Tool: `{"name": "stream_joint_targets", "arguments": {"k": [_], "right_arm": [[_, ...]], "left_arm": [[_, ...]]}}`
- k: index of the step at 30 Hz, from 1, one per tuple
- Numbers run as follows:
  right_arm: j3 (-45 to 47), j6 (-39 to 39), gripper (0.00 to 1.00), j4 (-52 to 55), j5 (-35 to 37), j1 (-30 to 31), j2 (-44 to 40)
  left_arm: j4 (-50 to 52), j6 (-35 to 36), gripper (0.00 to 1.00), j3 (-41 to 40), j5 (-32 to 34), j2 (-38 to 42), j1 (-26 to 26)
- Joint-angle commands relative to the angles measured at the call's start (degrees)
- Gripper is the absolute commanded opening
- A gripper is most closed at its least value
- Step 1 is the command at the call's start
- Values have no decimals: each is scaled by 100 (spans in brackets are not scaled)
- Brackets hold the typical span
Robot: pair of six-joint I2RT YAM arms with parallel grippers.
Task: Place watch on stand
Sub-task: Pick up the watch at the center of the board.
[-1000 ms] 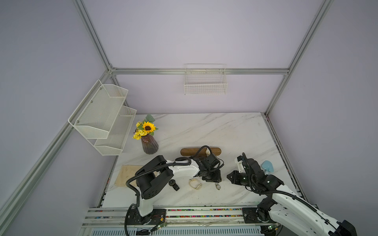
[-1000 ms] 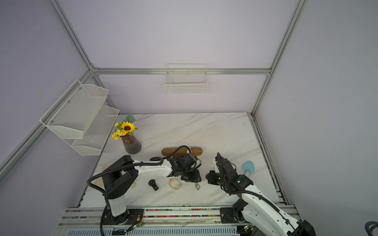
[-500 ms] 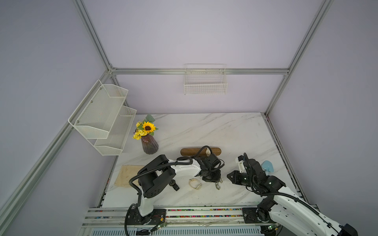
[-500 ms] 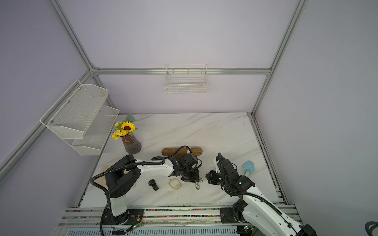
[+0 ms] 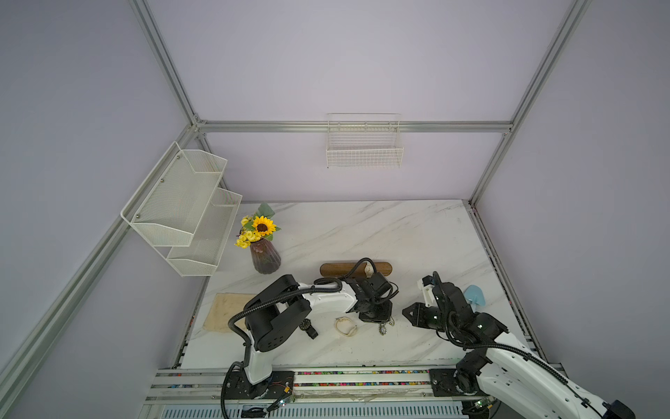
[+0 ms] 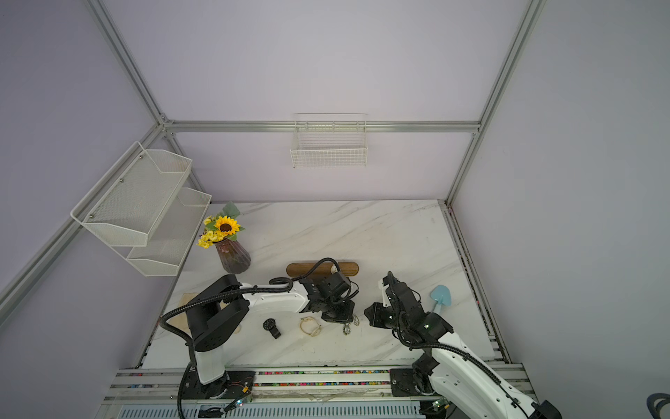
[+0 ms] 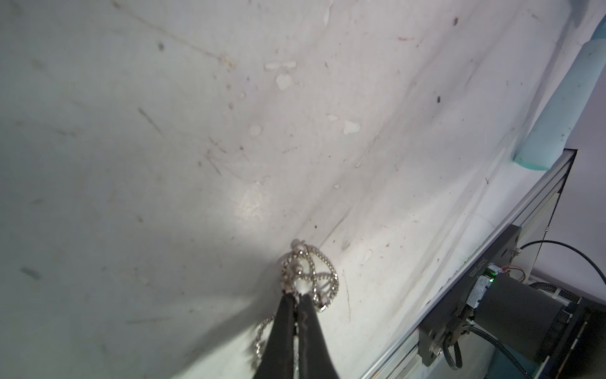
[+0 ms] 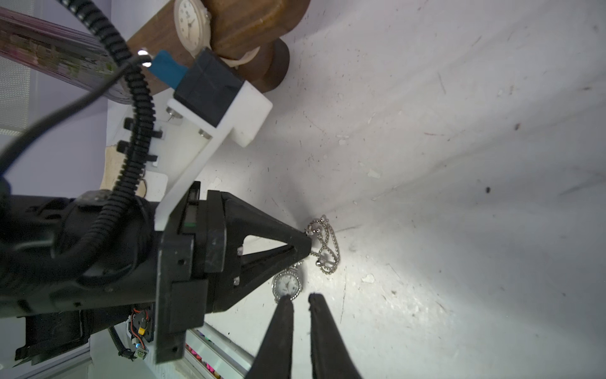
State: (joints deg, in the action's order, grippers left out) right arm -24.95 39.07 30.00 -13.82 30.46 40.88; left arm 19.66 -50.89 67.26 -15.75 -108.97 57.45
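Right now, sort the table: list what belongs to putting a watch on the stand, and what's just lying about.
Job: silver watch, chain pinched in the left tool; wooden stand, already carrying a cream watch; black watch; beige loop, possibly a watch.
Lying about: sunflower vase; tan cloth; blue scoop; wire basket.

The left arm stretches low and forward; the left hand points down, tips pinched shut on a chain. The right arm is bent, the right hand aimed at the left, fingers a sliver apart.
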Motion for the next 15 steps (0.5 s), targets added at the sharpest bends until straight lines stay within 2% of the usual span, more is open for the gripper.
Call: {"name": "stream_joint_targets", "arguments": {"k": [1,9,15], "right_arm": [[-87,-165,16,-52,-226,-29,-131],[-266,-198,14,-282,-538,-26,-259],[-290,-277,14,-297,-387,-28,-937]], "left_arm": [[62,240,0,526,156,273,-17],[73,531,0,1097,35,585,-185],[68,614,0,1247,-145,771,-301]]}}
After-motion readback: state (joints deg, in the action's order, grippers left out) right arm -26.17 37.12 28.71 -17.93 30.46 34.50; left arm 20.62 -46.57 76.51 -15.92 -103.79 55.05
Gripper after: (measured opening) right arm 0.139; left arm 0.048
